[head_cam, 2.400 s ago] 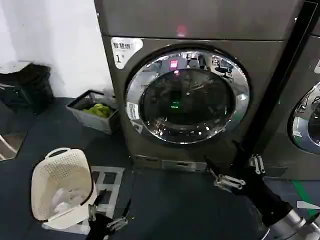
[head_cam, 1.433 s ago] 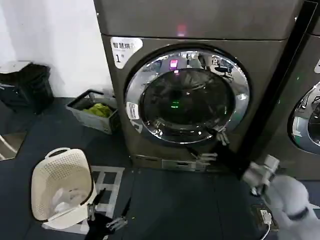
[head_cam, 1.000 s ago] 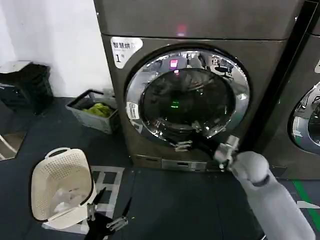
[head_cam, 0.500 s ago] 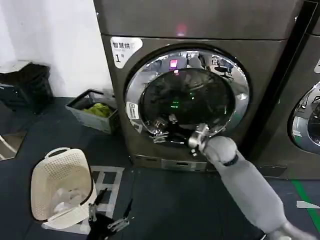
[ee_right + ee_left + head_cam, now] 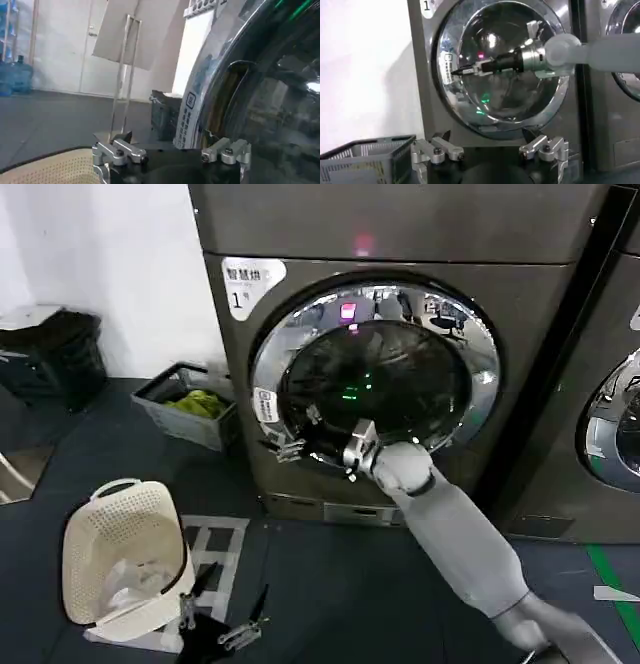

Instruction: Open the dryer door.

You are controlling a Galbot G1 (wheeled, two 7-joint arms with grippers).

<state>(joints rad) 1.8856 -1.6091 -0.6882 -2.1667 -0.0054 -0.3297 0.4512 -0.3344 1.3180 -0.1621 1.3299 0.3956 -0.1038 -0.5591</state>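
A: Where's the dryer door (image 5: 375, 376)?
B: On the front of the grey dryer (image 5: 300, 244), closed against it, chrome ring around dark glass. The white sticker (image 5: 265, 405) sits on the ring's left side.
A: And the right gripper (image 5: 297, 432)?
B: Reaching across the glass to the ring's lower left, beside the sticker, fingers spread apart, clamping nothing.
A: The left gripper (image 5: 222, 624)?
B: Low and near, over the dark floor (image 5: 350, 594), fingers apart.
A: The room?
B: White wall (image 5: 110, 264) on the left, a cream laundry basket (image 5: 125, 554) standing on the floor, a grey crate (image 5: 190, 409) by the dryer, a neighbouring machine (image 5: 600, 384) on the right.
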